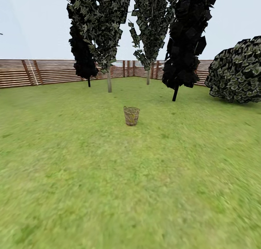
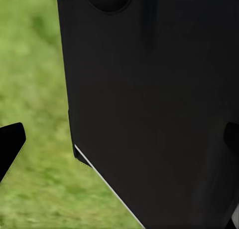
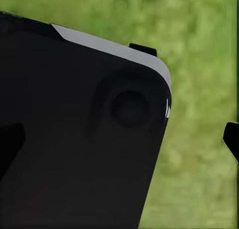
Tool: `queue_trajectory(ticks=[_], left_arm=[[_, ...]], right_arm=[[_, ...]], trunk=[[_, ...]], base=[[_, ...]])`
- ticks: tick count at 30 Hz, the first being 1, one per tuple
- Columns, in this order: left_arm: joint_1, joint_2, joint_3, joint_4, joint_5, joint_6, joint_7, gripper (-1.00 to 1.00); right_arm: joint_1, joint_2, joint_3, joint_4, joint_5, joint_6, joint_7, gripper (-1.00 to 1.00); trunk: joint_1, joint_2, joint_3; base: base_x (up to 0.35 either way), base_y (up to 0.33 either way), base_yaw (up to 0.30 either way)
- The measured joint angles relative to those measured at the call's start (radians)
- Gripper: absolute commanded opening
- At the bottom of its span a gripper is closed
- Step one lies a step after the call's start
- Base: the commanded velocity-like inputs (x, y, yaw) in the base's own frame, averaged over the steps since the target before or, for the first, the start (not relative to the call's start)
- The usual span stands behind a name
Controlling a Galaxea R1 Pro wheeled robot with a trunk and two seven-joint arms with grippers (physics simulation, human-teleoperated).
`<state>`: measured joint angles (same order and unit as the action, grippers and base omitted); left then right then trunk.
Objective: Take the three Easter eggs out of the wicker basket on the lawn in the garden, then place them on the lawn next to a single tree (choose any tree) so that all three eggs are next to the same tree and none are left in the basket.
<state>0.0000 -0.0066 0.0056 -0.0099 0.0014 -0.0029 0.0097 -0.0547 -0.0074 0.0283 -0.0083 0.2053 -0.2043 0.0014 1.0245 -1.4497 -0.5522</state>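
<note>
The wicker basket [image 1: 131, 115] stands upright on the lawn [image 1: 108, 176], a good way ahead of me near the middle of the head view. The Easter eggs are hidden; the basket is too far off to see inside. Beyond it rise two trees with pale trunks, one [image 1: 109, 79] to the left and a second [image 1: 148, 75] farther back. In the left wrist view my left gripper [image 2: 119, 141] is open, its fingertips [image 2: 10, 144] wide apart in front of a black body panel. My right gripper [image 3: 119, 139] is likewise open, one fingertip [image 3: 231, 139] over the grass.
Two thin black-trunked trees [image 1: 175, 93] [image 1: 88, 82] flank the pale ones. A round leafy bush [image 1: 237, 71] sits at the right. A brown slat fence [image 1: 36, 72] closes the garden at the back. Open grass stretches between me and the basket.
</note>
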Motion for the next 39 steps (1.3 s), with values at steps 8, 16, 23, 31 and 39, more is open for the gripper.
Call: queue_trajectory(ticks=[8, 16, 23, 31, 39], left_arm=[[0.0, 0.0, 0.0, 0.0, 0.0, -0.001, 0.0, 1.0], [0.0, 0.0, 0.0, 0.0, 0.0, -0.001, 0.0, 1.0], [0.0, 0.0, 0.0, 0.0, 0.0, 0.0, 0.0, 1.0], [0.0, 0.0, 0.0, 0.0, 0.0, 0.0, 0.0, 1.0], [0.0, -0.001, 0.0, 0.0, 0.0, -0.001, 0.0, 1.0]], right_arm=[[0.0, 0.0, 0.0, 0.0, 0.003, 0.0, 0.0, 1.0], [0.0, 0.001, 0.001, 0.0, 0.003, 0.0, 0.0, 1.0], [0.0, 0.0, 0.001, 0.0, 0.004, 0.0, 0.0, 1.0], [0.0, 0.0, 0.001, 0.0, 0.003, 0.0, 0.0, 1.0], [0.0, -0.003, 0.002, 0.0, 0.004, 0.001, 0.0, 1.0]], trunk=[[0.0, 0.0, 0.0], [0.0, 0.0, 0.0], [0.0, 0.0, 0.0], [0.0, 0.0, 0.0], [0.0, 0.0, 0.0]], base=[[0.322, 0.0, 0.0], [0.322, 0.0, 0.0], [0.322, 0.0, 0.0], [0.322, 0.0, 0.0], [0.322, 0.0, 0.0]])
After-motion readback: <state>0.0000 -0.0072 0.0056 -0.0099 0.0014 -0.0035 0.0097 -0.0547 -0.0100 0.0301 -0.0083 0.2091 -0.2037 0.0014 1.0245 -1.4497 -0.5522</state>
